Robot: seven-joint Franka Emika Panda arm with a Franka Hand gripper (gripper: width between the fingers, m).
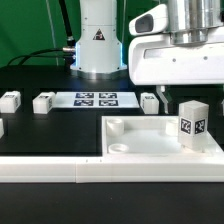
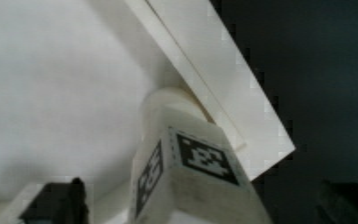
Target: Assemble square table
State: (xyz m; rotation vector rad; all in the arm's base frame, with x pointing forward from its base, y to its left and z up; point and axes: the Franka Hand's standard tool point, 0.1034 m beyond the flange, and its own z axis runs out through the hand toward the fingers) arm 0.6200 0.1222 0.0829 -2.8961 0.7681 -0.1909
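The white square tabletop (image 1: 150,140) lies with its raised rim up against the long rail. A white tagged leg block (image 1: 191,125) stands upright on it near the exterior view's right. My gripper (image 1: 190,98) hangs just above that leg, open. In the wrist view the leg (image 2: 194,160) rises between the two dark fingers (image 2: 55,203), with a gap on each side, beside the tabletop's rim (image 2: 211,70). More leg blocks lie loose on the black table: two (image 1: 10,100) (image 1: 43,101) at the exterior view's left and one (image 1: 148,102) behind the tabletop.
The marker board (image 1: 95,99) lies flat behind the tabletop, in front of the robot's base (image 1: 98,45). The long white border rail (image 1: 60,170) runs along the front. Round corner holes (image 1: 118,125) show in the tabletop's left side.
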